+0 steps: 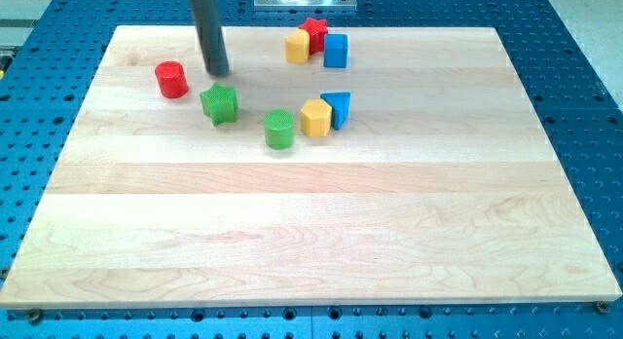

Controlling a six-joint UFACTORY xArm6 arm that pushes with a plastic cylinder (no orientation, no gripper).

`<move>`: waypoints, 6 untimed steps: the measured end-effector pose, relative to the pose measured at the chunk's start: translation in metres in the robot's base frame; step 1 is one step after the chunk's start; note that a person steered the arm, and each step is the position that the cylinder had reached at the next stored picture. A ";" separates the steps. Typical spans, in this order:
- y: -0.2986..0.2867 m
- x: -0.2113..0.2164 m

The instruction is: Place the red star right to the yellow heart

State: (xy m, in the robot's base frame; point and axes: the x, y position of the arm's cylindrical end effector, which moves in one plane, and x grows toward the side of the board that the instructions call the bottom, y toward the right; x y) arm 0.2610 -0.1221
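End effector: bare rod, no jaws, holds nothing; tip (219,72) just behind green star (220,103) | step: approach | next: reach red star (313,31), beside yellow heart (297,47).

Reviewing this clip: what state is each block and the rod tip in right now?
Red star: top, touching yellow block and blue cube.
Red cylinder: alone, upright.
Green star: just in front of my tip.
Green cylinder, yellow hexagon, blue block: one row.
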 end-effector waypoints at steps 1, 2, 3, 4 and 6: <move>0.030 -0.056; 0.049 -0.068; 0.091 -0.067; 0.147 -0.068; 0.211 -0.041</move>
